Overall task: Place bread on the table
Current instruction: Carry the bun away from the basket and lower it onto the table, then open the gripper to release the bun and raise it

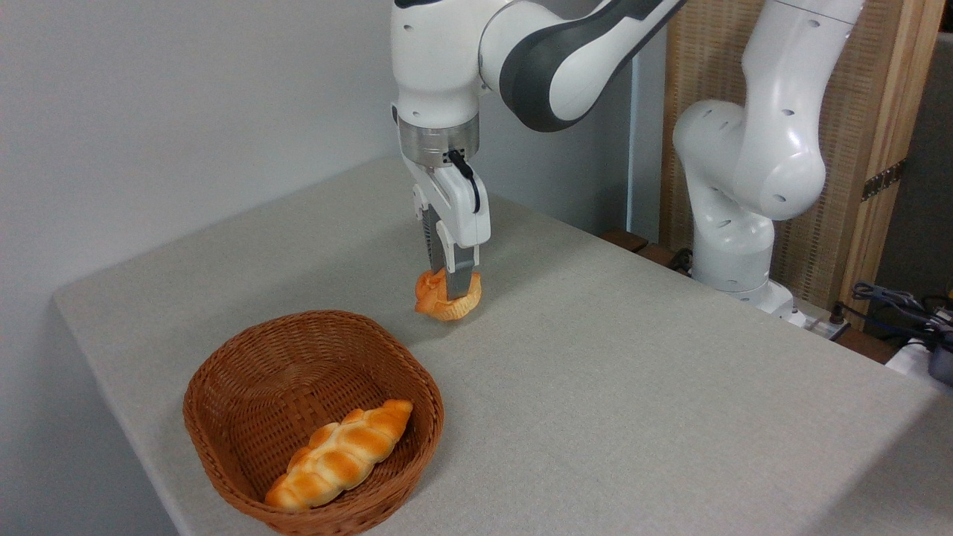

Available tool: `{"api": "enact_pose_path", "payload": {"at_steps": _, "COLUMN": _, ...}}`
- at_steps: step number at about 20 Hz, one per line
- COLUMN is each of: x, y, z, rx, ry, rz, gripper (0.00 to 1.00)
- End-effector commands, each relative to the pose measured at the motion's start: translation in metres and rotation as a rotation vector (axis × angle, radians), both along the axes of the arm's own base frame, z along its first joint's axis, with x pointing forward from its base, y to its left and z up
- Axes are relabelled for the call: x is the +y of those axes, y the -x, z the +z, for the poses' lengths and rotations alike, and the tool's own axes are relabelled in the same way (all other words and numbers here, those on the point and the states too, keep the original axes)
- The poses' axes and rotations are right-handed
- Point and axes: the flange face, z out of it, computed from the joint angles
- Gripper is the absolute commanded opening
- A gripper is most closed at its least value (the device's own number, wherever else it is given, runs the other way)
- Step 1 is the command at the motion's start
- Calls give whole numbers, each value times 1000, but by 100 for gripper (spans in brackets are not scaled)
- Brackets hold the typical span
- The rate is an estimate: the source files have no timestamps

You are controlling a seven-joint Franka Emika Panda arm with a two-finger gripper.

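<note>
Centre of frame: the gripper (451,281) points straight down, fingers pinching the bread (447,296) — a small lumpy golden bun — at or just above the table (633,387). Bun looks light and soft, prob. squashy; a gentle hold across its middle should do. Grey-beige cloth, flat, w/ plenty of bare room. Lower left: wicker basket (246,372) holding a braided roll (340,455).
</note>
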Motion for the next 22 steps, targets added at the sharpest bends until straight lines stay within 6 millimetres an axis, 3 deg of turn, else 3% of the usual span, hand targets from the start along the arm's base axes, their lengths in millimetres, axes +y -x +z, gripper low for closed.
{"api": "enact_pose_path", "payload": {"at_steps": 1, "x": 1, "y": -1, "z": 0, "rx": -18, "ry": -3, "rz": -8, "gripper": 100}}
{"api": "enact_pose_path", "payload": {"at_steps": 12, "x": 2, "y": -4, "z": 5, "rx": -27, "ry": 1, "rz": 2, "gripper": 100}}
{"api": "enact_pose_path", "payload": {"at_steps": 14, "x": 6, "y": -16, "z": 32, "rx": -75, "ry": 18, "rz": 34, "gripper": 100}}
{"api": "enact_pose_path", "payload": {"at_steps": 18, "x": 3, "y": -67, "z": 80, "rx": -86, "ry": 24, "rz": 192, "gripper": 100}}
{"api": "enact_pose_path", "payload": {"at_steps": 22, "x": 47, "y": -107, "z": 131, "rx": -31, "ry": 6, "rz": 268, "gripper": 100}}
